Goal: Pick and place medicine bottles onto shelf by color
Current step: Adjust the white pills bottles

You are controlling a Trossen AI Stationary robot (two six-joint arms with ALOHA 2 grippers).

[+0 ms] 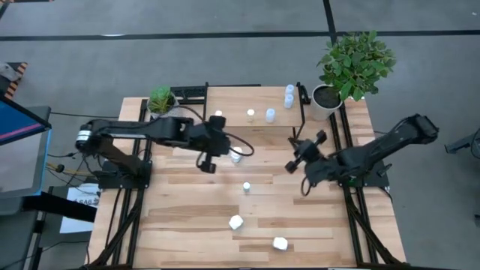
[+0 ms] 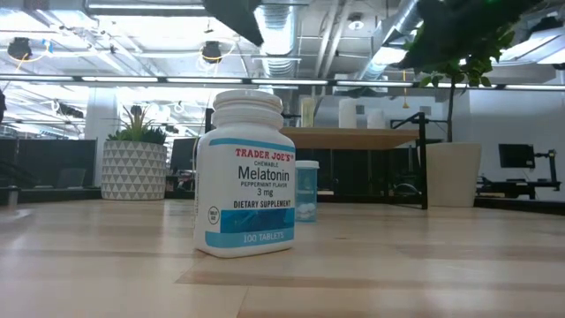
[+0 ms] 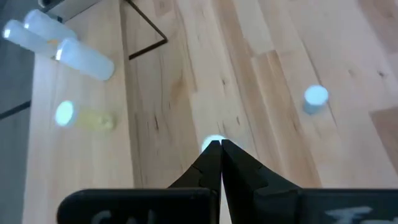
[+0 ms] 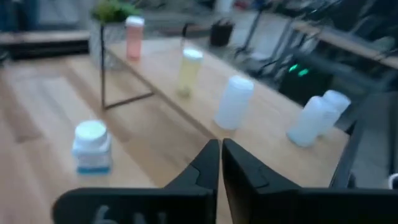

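Bottle [image 1: 236,157] below shut left gripper [image 1: 206,164] tip.

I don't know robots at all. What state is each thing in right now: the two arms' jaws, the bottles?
Left gripper: jaws shut, nothing held.
Right gripper: jaws shut, nothing held.
Melatonin bottle: upright, capped, on the table.
Blue bottle: upright, capped, on the table.
Yellow bottle: upright on the shelf.
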